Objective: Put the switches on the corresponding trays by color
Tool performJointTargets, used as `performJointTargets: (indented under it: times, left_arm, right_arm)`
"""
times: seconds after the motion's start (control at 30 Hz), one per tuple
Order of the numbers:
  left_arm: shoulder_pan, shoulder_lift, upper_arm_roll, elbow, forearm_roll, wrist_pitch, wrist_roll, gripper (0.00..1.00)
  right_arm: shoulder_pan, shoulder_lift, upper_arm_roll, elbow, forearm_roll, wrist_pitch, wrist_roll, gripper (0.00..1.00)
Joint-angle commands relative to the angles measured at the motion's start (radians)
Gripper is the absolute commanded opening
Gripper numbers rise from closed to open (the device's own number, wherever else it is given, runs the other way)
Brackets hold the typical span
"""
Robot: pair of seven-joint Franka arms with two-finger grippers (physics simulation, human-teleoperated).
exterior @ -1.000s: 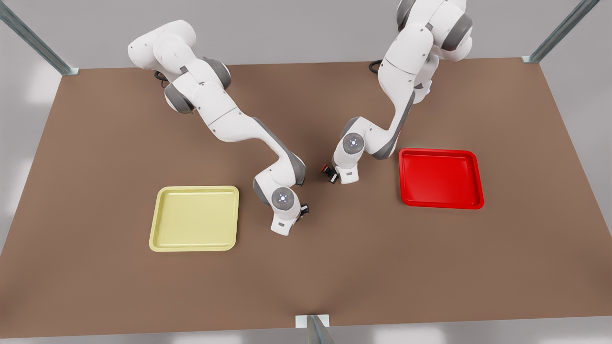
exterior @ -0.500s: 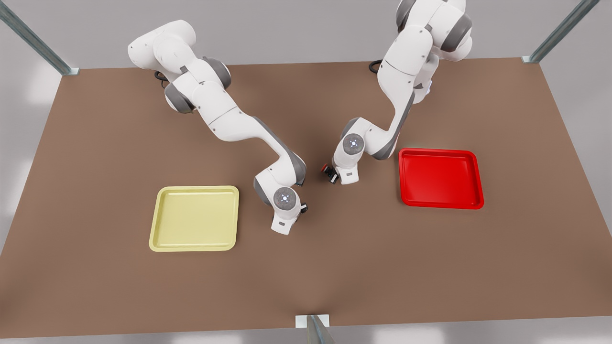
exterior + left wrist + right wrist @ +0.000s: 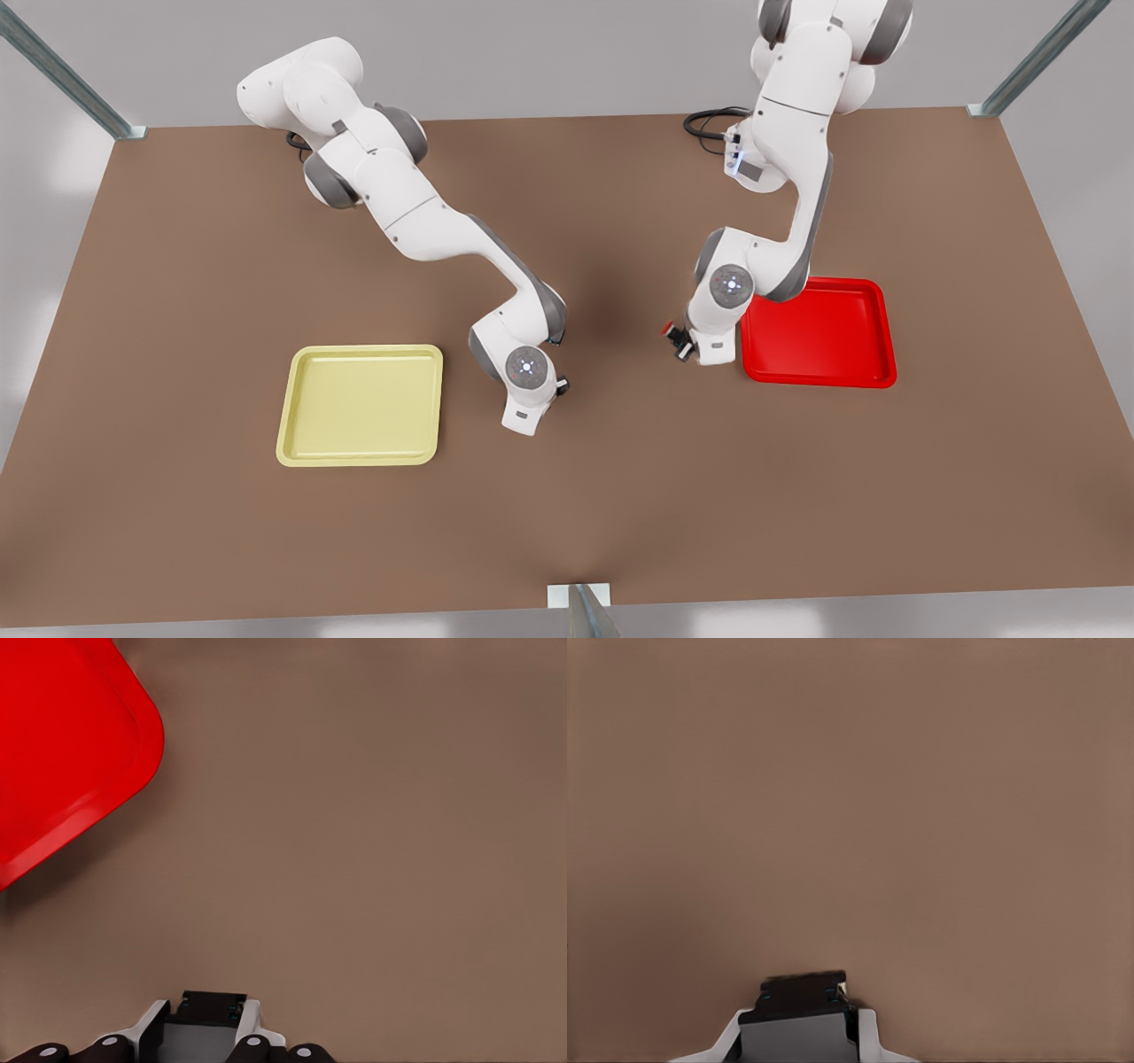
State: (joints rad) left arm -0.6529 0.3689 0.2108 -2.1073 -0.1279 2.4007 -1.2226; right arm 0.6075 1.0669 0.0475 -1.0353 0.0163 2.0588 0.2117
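Desk (image 3: 221, 549): brown, flat, matte.
Yellow tray (image 3: 361, 405): rests flat on the desk, toward the front view's left.
Red tray (image 3: 833, 341): rests flat on the desk, toward the front view's right, well apart from the yellow tray.

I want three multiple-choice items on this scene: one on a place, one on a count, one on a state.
1. Where is the left gripper in the front view?
A. over the yellow tray
B. beside the red tray
C. at the table's far edge

2. How many trays lie on the table?
A. one
B. two
C. three

3. What is the left gripper's state?
A. open
B. shut on a tray's rim
C. shut on the red-capped switch

Key:
1 B: the left gripper hangs by the red tray.
2 B: the red tray and the yellow tray.
3 C: the red-capped switch sits between its fingers.

The right gripper, beside the yellow tray, holds a dark switch.
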Motion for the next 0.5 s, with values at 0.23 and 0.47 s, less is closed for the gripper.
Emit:
performJointTargets:
  times: [0.23,0.47]
  left_arm:
    - [-0.004,-0.065,0.233,-0.138,0.008,-0.023,0.371,0.51]
    - [0.039,-0.022,0.441,-0.146,0.025,-0.025,0.862,0.92]
  right_arm:
    - [-0.069,-0.192,0.005,-0.222,-0.055,0.021,-0.066,0.52]
    - [-0.298,-0.584,0.014,-0.818,-0.118,0.225,-0.34,0.52]
